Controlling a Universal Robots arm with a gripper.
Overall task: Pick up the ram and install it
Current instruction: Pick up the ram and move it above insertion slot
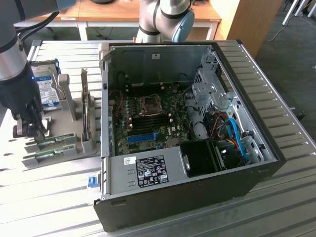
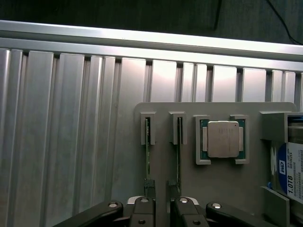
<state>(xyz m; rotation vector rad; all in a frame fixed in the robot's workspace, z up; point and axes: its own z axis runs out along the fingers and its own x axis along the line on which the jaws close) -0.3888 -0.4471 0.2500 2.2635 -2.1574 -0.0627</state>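
Two green ram sticks (image 1: 51, 143) stand on edge in a grey holder (image 1: 64, 126) at the exterior view's left, beside the open computer case (image 1: 197, 148). In the wrist view both sticks show edge-on, one ram stick (image 2: 147, 153) and a second (image 2: 178, 151), held in small brackets. My gripper (image 1: 28, 129) hangs just above the sticks' end farthest from the case. Its fingers (image 2: 142, 213) stand a narrow gap apart, open, with bare holder between them (image 2: 161, 201) and nothing held. Black memory slots (image 1: 148, 121) lie on the motherboard.
A silver CPU (image 2: 223, 139) sits in the holder beside the sticks. A hard drive with a blue-white label (image 1: 47, 89) stands behind them. A bright-blue slot strip (image 1: 143, 137) lies on the motherboard. The ribbed metal table (image 1: 49, 197) carries everything.
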